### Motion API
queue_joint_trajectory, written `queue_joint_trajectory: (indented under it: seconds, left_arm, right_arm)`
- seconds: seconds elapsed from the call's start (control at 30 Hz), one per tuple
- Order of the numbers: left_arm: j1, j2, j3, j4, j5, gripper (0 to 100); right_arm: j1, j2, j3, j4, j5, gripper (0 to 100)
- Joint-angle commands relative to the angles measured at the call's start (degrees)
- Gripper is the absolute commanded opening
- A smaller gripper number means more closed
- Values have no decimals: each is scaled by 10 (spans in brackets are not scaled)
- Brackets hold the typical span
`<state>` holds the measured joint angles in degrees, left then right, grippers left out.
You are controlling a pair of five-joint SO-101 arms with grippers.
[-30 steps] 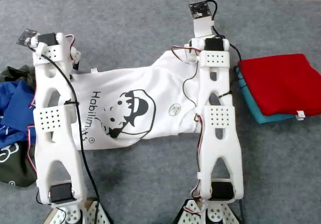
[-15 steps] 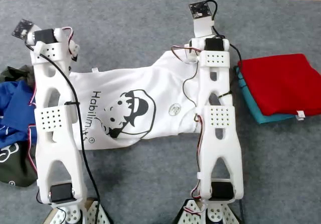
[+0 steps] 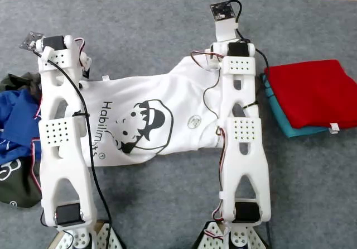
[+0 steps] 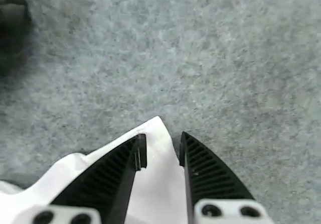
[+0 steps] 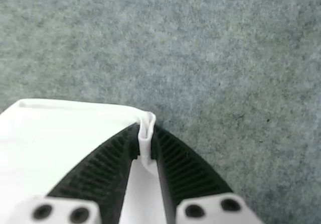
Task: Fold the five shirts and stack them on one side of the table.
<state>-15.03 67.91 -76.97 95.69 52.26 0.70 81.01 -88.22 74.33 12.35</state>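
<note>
Item 1, white shirt [image 3: 150,120]: lying flat and sideways at the centre of the tabletop [image 3: 167,31], printed cartoon face showing. In the high view both white arms are covering its two ends from you.
Item 2, left end effector [image 4: 159,151]: your black ribbed fingers are standing slightly spread, straddling a pointed corner of the white shirt without closing on it.
Item 3, right end effector [image 5: 145,143]: fingers pressing together, pinching a thin upright fold at the shirt's edge.
Item 4, red shirt [image 3: 312,92]: folded into a rectangle, sitting well apart to the right on a teal shirt [image 3: 285,127] that is mostly hiding underneath.
Item 5, crumpled pile [image 3: 17,120] of blue and dark garments: running off the left edge.
Surface: grey, fuzzy, felt-like covering stretching across the whole tabletop.
</note>
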Motion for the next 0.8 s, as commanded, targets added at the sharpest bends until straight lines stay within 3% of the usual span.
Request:
queue_joint_trajectory:
  seconds: [0.0,0.27,0.47,0.63,0.77]
  left_arm:
    - [4,-9,17,-3,4,177]
    - [3,-10,78,-9,4,173]
    - [0,-10,80,-33,-13,42]
    - [4,-10,79,-45,-26,30]
    - [0,-16,77,-52,-85,30]
  right_arm:
    - [-9,-7,-30,-11,5,26]
    - [-9,-7,-30,-11,5,26]
    - [-9,-7,-30,-11,5,26]
    - [-9,-8,-30,-11,5,26]
    - [-18,-19,-63,4,4,26]
